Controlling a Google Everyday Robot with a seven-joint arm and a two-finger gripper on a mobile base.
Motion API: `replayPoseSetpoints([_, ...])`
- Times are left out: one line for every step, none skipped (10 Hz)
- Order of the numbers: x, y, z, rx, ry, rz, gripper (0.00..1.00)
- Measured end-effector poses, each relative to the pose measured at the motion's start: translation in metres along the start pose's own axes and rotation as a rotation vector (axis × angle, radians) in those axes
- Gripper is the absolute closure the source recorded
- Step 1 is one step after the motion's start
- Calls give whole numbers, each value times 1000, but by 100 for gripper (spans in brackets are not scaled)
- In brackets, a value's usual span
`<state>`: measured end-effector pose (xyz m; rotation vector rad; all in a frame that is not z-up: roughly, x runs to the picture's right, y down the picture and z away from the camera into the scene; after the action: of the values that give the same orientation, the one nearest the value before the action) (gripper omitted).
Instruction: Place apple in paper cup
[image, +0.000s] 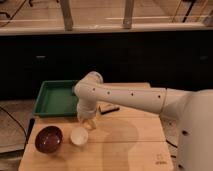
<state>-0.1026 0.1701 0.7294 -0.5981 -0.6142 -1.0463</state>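
1. Reaching in from the right, the white arm (130, 97) bends at its elbow and drops toward the wooden worktop (125, 145).
2. The end effector (87, 120) hangs at the arm's lower end, just in front of the tray and just beyond the cup's far right rim.
3. It is closed near the apple (90, 124), whose pale yellow-tan skin shows at its tip.
4. The apple sits up and to the right of the cup (79, 136), very near the rim but outside it.
5. The cup stands upright on the worktop, its pale inside showing.
6. A maroon bowl (48, 139) rests just left of the cup, with a small gap between them.
7. A green tray (56, 97) lies at the worktop's far left, behind the bowl.
8. A small dark object (110, 108) lies on the worktop to the right of the end effector, below the arm.
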Motion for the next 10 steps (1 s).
replayPoseSetpoints([0, 0, -2, -3, 5, 1, 100])
replayPoseSetpoints([-1, -1, -4, -2, 7, -2, 100])
replayPoseSetpoints([-3, -3, -7, 0, 9, -13, 100])
replayPoseSetpoints([-6, -5, -10, 2, 10, -27, 100])
replayPoseSetpoints([-10, -8, -13, 4, 10, -44, 100])
replayPoseSetpoints([-14, -10, -15, 7, 8, -61, 100])
replayPoseSetpoints([-17, -12, -17, 9, 6, -73, 100])
replayPoseSetpoints([-20, -13, -18, 9, 1, -86, 100])
replayPoseSetpoints([-26, -15, -19, 8, -6, -103, 100])
replayPoseSetpoints([-32, -17, -20, 7, -13, -118, 100])
